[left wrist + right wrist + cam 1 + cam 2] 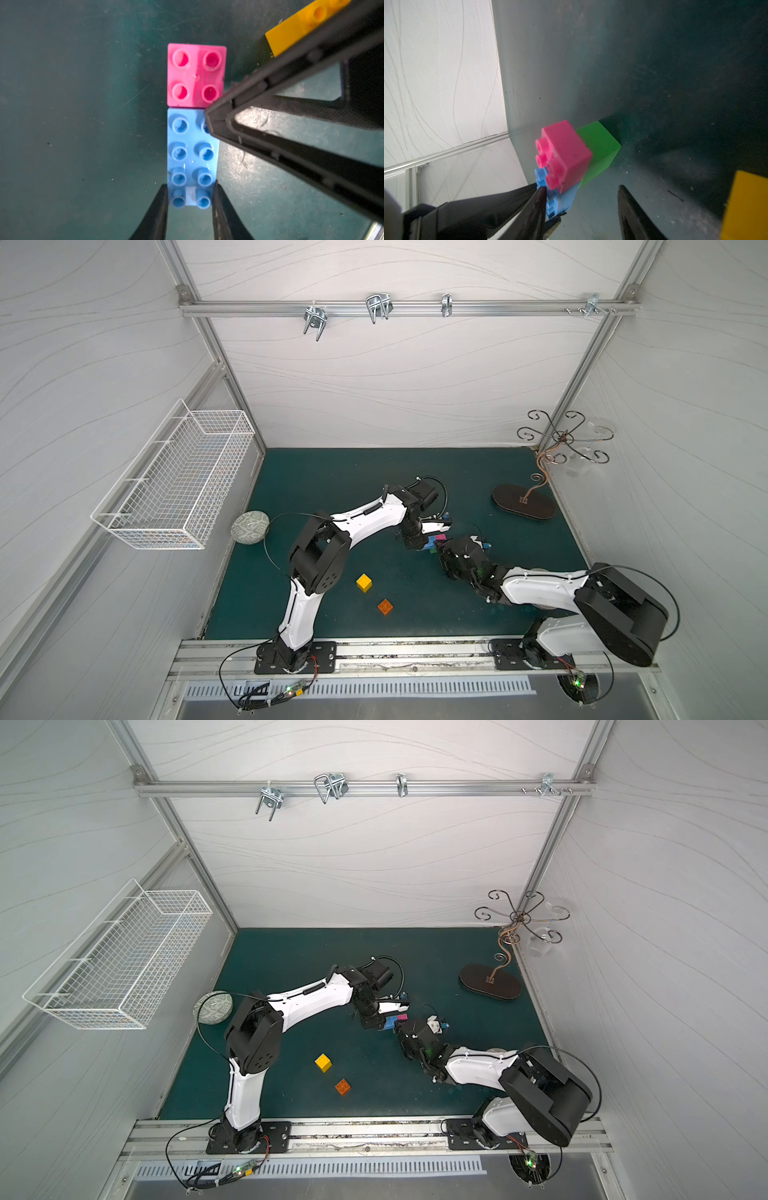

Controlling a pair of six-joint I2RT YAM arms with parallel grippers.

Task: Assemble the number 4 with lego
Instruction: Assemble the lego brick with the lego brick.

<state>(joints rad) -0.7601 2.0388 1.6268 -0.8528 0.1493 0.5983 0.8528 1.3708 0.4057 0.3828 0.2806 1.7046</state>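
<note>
Clamping one end of the blue brick point(192, 153), the left gripper point(190, 187) had its two fingers pressed against the brick's long sides. That end sat squarely between the jaws, and the rest reached out past the tips. The pink brick point(196, 74) touched the blue brick's far end, its studs facing the same way. The green brick point(600, 149) lay against the pink brick's face opposite its studs.

The right gripper point(581, 187) stood with its jaws apart and nothing pinched. One fingertip point(209, 116) touched the seam between pink and blue from the side. The other finger was clear of the bricks, with bare mat point(602, 207) showing in the gap. A yellow brick point(747, 207) lay just outside that finger.

In both top views the cluster point(432, 542) sat between the two wrists, well apart from the loose yellow cube point(364, 583) and the orange cube point(385, 606) nearer the arm bases.
</note>
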